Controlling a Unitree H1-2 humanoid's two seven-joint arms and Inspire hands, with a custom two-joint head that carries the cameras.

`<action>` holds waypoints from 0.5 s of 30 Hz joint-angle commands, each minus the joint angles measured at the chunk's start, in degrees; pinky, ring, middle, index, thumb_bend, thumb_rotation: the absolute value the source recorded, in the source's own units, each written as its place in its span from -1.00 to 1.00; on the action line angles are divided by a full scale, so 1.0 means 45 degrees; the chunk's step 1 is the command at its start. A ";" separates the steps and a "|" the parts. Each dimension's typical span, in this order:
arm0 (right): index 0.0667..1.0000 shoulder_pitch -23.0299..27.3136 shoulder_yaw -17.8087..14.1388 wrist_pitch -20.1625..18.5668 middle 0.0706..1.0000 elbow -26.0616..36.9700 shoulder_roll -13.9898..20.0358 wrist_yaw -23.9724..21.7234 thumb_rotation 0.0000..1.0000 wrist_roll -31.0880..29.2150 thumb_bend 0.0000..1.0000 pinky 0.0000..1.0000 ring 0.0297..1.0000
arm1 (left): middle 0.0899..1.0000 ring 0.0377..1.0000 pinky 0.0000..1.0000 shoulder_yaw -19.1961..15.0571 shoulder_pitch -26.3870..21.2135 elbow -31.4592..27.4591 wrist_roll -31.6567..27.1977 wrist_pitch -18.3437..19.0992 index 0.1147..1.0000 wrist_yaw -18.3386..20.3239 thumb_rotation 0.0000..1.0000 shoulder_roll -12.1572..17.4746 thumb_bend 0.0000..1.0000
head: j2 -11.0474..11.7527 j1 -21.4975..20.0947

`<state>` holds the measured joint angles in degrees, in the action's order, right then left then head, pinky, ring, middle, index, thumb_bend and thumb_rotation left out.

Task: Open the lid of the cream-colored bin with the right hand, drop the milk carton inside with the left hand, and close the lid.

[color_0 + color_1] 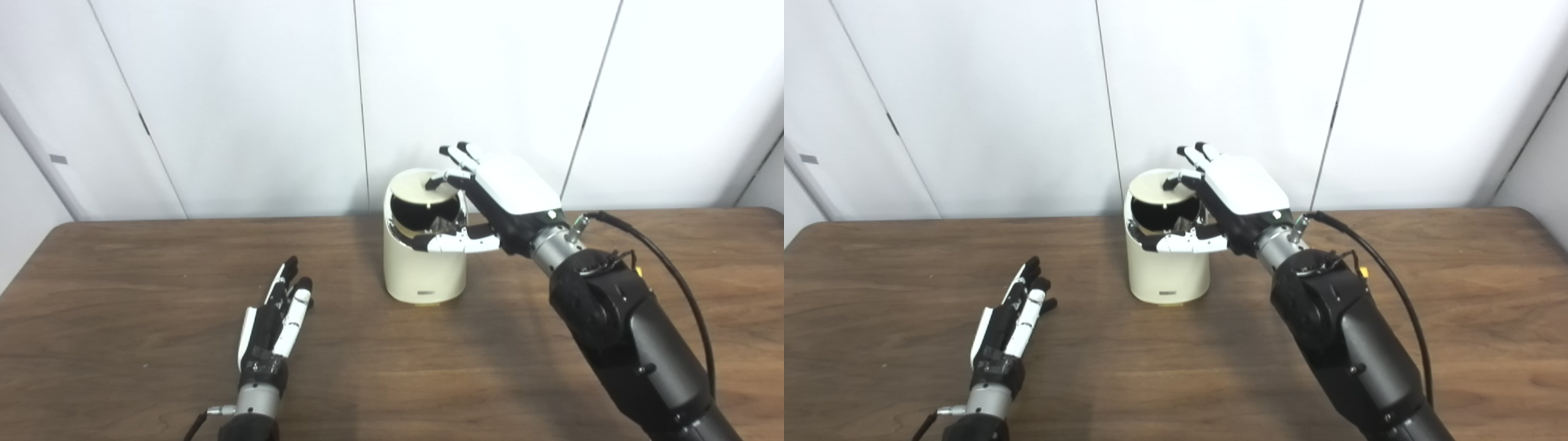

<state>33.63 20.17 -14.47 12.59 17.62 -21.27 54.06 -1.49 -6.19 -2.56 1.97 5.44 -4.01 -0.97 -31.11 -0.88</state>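
Cream bin (424,263): stands upright at the back middle of the table (153,367), mouth showing dark.
Right hand (490,202): at the bin's top from the right side; fingers (450,180) curl over the raised lid (422,187), thumb lies along the front rim below. It seems to hold the lid tilted open, though how firm the hold is I cannot tell.
Carton: none on the table; something pale and grey shows low in the mouth, likely the carton already inside, too dim to be sure.
Left hand (275,318): flat near the table, fingers straight and close, holding nothing, well apart from the bin.
Step, as I judge: lid still to be closed.
Risk: thumb on the rim could be pinched as the lid drops.
Risk: a sideways push could tip or slide the light bin.
Risk: the carton standing high could stop the lid seating.
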 commanded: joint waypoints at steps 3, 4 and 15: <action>0.42 0.0297 -0.0134 0.0414 0.93 0.0273 0.0053 0.0065 0.68 -0.0067 0.20 0.87 1.00 | 0.97 0.86 0.73 -0.0006 -0.0396 -0.0553 0.0002 -0.0279 1.00 -0.0015 0.46 -0.0025 -0.14 | -0.0074 -0.0005; 0.41 0.0276 -0.0122 0.0416 0.93 0.0298 0.0069 0.0023 0.69 -0.0016 0.20 0.87 1.00 | 0.97 0.86 0.73 -0.0006 -0.0396 -0.0582 0.0039 -0.0250 1.00 -0.0035 0.47 -0.0020 -0.13 | -0.0124 -0.0013; 0.29 0.0073 -0.0139 0.0387 0.94 0.0413 0.0088 -0.0507 0.74 0.0193 0.20 0.87 1.00 | 0.95 0.85 0.72 -0.0014 -0.0366 -0.0798 0.0064 -0.0078 1.00 -0.0023 0.42 -0.0011 -0.10 | -0.0306 -0.0047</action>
<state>32.15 20.15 -13.57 12.71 17.63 -23.94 54.51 -1.63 -6.19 -4.22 1.97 5.78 -4.00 -0.96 -32.43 -1.05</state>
